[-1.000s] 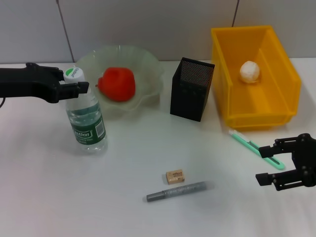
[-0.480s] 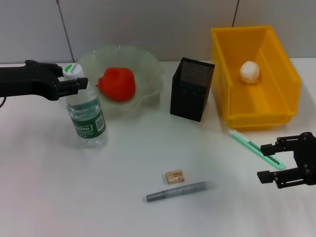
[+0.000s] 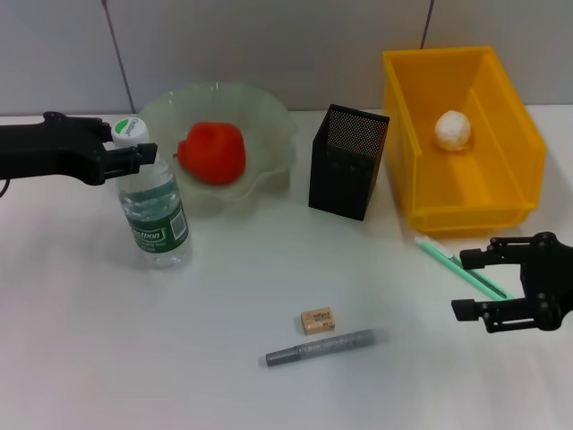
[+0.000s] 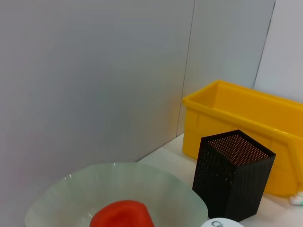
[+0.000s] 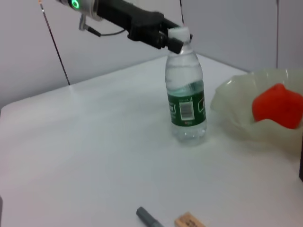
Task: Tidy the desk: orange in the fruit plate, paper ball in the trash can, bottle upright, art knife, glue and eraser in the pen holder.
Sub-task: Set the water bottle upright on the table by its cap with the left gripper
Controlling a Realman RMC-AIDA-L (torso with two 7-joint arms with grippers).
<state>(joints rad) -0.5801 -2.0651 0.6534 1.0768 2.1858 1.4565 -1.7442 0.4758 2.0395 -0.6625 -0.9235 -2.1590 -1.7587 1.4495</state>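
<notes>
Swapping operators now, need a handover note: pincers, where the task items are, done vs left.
Left pincer shut on the cap of the clear plastic water bottle, which stands upright.
Right pincer open over the mint-green art knife on the desk.
Done: red-orange fruit in the pale green glass bowl; crumpled white paper ball in the yellow plastic bin.
Left: knife, tan eraser and grey glue pen into the black mesh cup.

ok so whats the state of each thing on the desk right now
orange: in the fruit plate
paper ball: in the trash can
bottle: upright, cap held by left gripper
pen holder: upright
eraser: on the desk
grey pen: lying flat
green knife: lying flat
right gripper: open, over knife
</notes>
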